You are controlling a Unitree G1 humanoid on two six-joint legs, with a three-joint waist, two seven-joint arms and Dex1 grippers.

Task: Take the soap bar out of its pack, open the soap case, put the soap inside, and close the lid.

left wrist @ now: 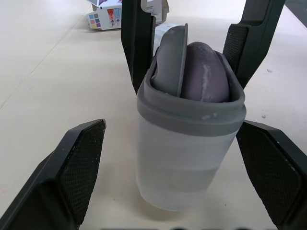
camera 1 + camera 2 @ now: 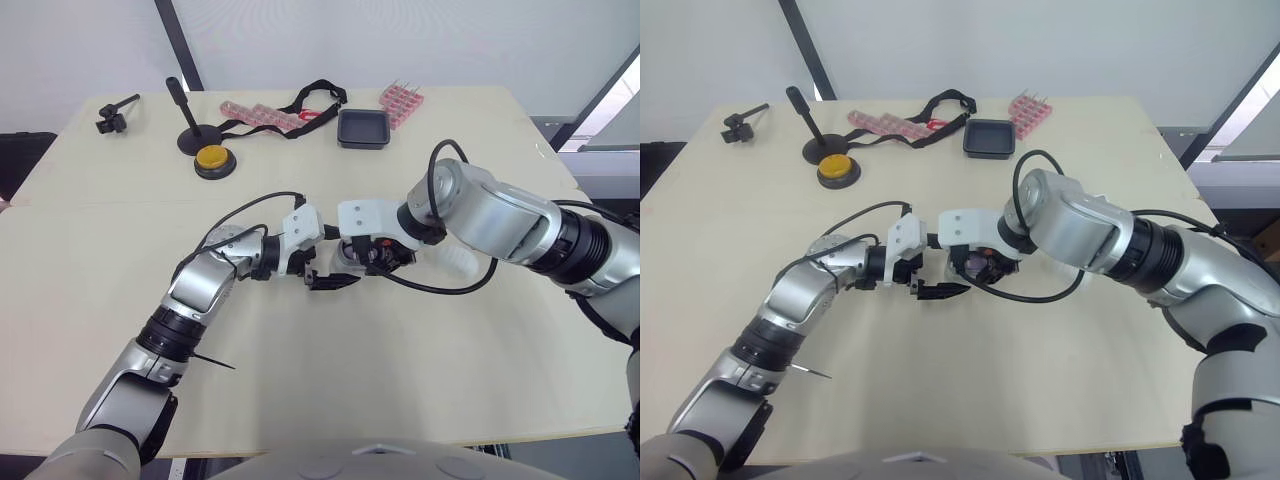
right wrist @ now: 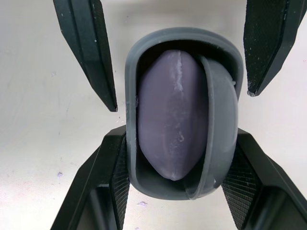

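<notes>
Soap bar (image 3: 172,120) sat on end inside the soap case (image 1: 187,158), upright on the worktop (image 2: 400,380), with the grey lid (image 1: 170,62) tucked in beside it. The right gripper (image 3: 177,141) had its jaws clamped on the case, apparently to steady it. The left gripper (image 1: 170,129) straddled it with jaws released, probably ready for the lid.

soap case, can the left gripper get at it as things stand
Probably yes: the left gripper is open and straddles the upright soap case, with nothing between it and the walls. The right gripper holds the case from the opposite side.
</notes>
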